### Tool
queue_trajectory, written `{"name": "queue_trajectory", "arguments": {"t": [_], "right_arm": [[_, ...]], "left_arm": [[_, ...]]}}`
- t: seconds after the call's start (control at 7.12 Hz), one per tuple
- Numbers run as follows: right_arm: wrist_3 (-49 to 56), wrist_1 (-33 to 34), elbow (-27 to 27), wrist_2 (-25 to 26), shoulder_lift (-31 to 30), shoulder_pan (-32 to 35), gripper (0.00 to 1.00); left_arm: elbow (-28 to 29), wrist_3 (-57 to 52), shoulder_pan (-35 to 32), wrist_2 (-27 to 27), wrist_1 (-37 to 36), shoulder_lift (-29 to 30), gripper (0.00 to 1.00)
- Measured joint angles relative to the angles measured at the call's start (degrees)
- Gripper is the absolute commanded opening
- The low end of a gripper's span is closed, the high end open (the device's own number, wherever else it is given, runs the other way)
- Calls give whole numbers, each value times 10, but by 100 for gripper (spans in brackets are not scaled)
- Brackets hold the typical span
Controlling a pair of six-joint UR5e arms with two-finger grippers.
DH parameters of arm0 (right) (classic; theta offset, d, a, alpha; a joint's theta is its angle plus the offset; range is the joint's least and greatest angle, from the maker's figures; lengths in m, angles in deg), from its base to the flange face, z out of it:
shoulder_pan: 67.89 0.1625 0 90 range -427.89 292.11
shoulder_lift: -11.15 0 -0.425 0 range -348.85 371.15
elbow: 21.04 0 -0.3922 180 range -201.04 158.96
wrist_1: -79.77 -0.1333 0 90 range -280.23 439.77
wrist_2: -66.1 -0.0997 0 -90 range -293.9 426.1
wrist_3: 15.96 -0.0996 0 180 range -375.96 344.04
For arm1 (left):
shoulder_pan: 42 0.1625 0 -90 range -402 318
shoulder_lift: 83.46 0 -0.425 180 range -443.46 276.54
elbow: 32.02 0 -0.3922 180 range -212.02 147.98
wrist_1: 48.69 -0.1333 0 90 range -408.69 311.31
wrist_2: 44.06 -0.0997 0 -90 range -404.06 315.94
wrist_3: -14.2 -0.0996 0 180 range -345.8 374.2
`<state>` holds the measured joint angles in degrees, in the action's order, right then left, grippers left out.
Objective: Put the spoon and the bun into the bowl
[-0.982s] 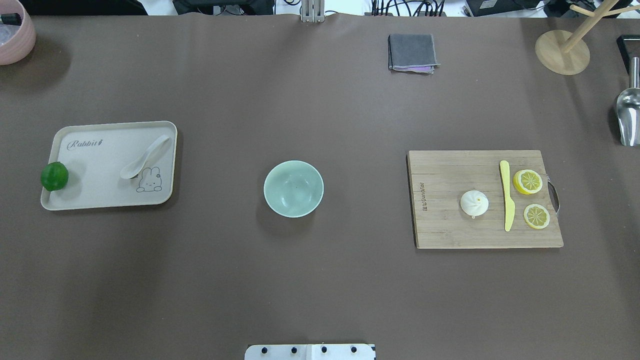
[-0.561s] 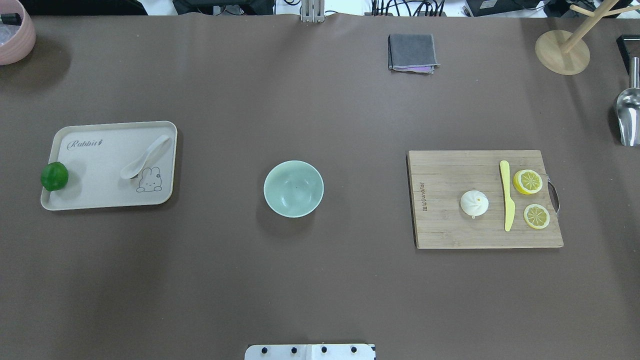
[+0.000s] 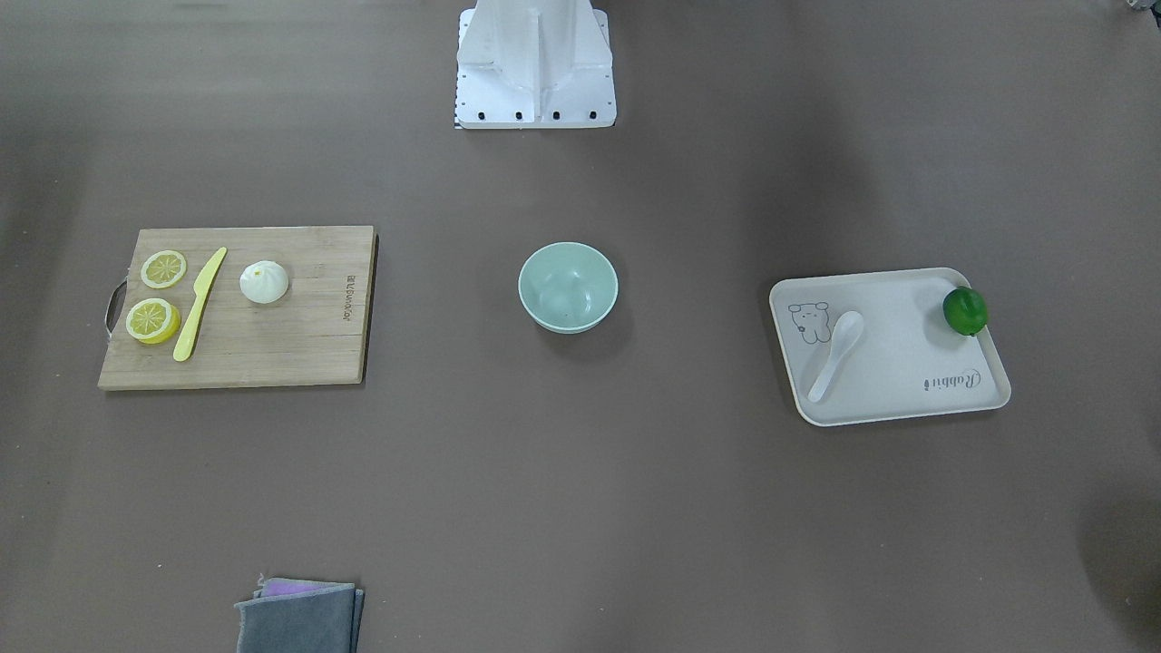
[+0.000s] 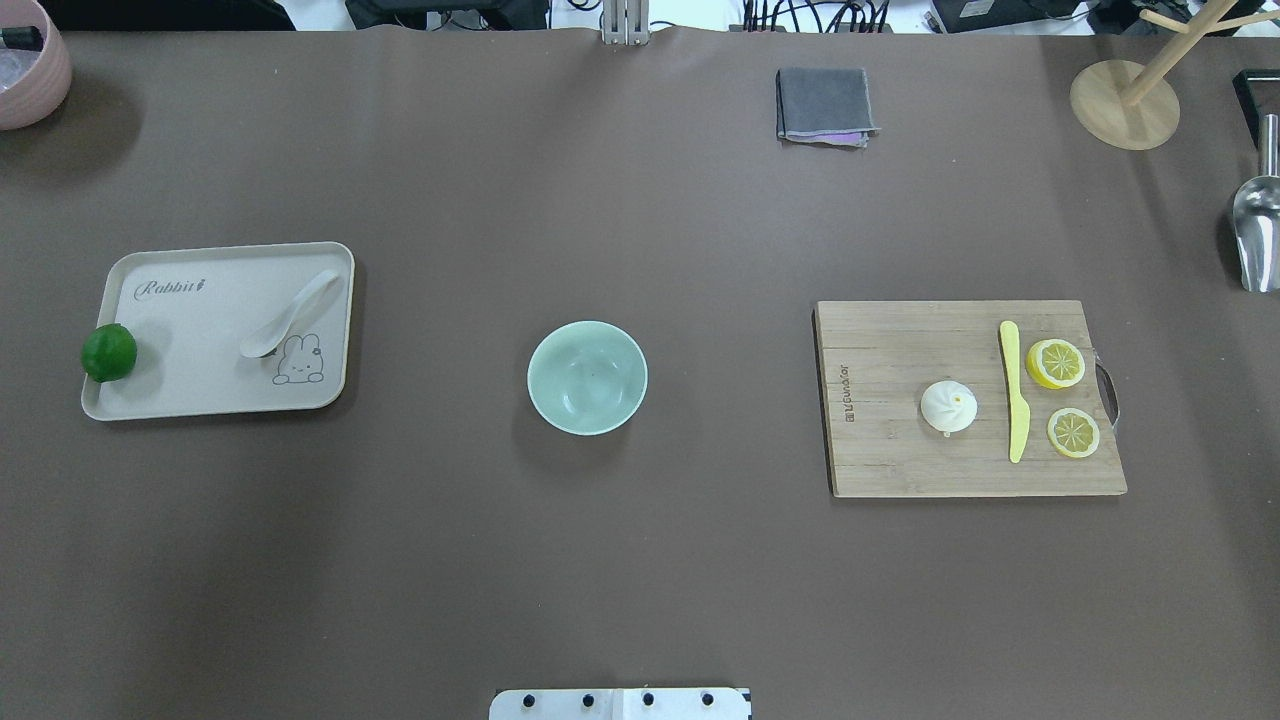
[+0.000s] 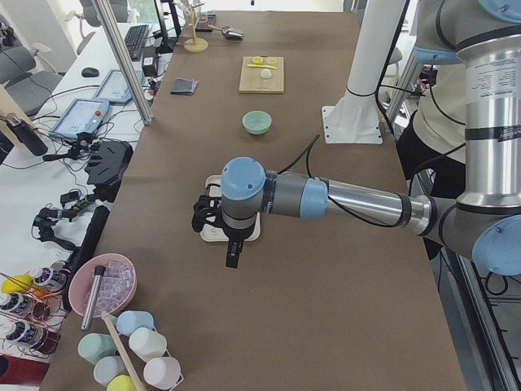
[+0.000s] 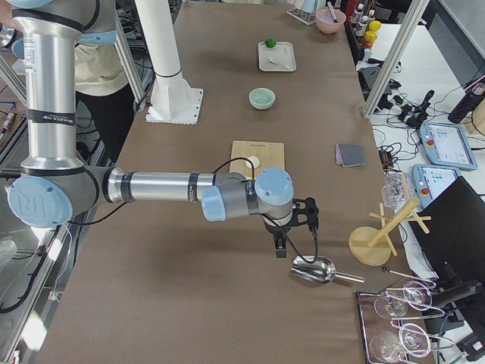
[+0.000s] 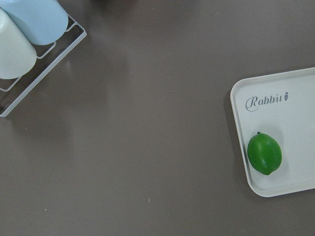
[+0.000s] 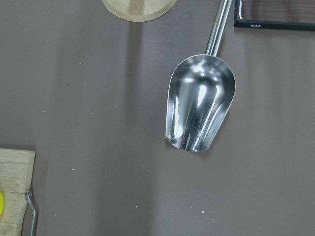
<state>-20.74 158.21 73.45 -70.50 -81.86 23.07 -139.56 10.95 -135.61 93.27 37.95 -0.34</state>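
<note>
The white spoon (image 4: 290, 315) lies on the beige tray (image 4: 200, 385) at the left, and shows in the front view (image 3: 834, 354). The white bun (image 4: 948, 405) sits on the wooden cutting board (image 4: 900, 450) at the right. The mint-green bowl (image 4: 587, 377) stands empty in the middle. Neither gripper shows in the overhead or front views. The left gripper (image 5: 209, 217) hovers over the tray's outer end. The right gripper (image 6: 301, 214) hovers beyond the board, near a metal scoop (image 8: 199, 108). I cannot tell whether either is open or shut.
A green lime (image 4: 108, 352) sits on the tray's left edge. A yellow knife (image 4: 1013, 390) and two lemon slices (image 4: 1055, 362) lie beside the bun. A grey cloth (image 4: 824, 104), a wooden stand (image 4: 1124, 104) and a pink bowl (image 4: 30, 70) stand at the far side.
</note>
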Motion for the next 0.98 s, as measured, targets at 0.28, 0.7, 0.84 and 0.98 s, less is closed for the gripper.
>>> {"name": "queue_trajectory", "arguments": {"t": [0.28, 0.7, 0.84, 0.98], "right_arm": [[-2, -7, 0, -1, -2, 0, 100], [2, -43, 0, -8, -15, -1, 100], [2, -81, 0, -14, -31, -1, 100], [1, -108, -1, -20, -41, -3, 100]], "left_arm": [[1, 0, 0, 0, 0, 0, 98], [0, 0, 0, 0, 10, -1, 98], [1, 3, 0, 0, 23, -1, 93], [-1, 8, 2, 0, 31, 0, 91]]}}
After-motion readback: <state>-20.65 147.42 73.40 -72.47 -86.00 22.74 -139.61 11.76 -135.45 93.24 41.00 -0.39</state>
